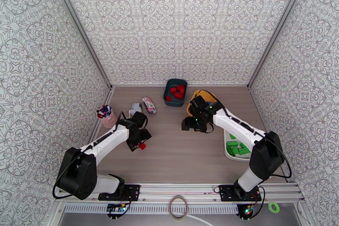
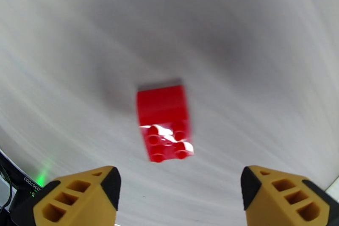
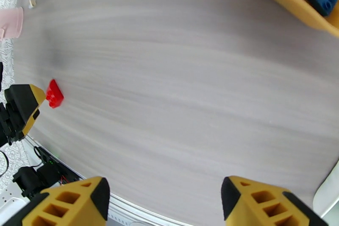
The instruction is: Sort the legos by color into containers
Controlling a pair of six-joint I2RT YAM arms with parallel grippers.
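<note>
Fingers [image 2: 84,197] of the left gripper [image 2: 181,180] gape empty over a red lego [image 2: 164,125] lying on the table [image 2: 262,53], so the pick seems in hand, calling for lowering, closing and carrying to the dark teal bin [image 1: 175,82], while the right gripper [image 3: 165,188] hangs open, empty.

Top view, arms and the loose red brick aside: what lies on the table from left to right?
Pink cup of pens, white gadget, striped packet, teal bin, yellow bin, white tray.
</note>
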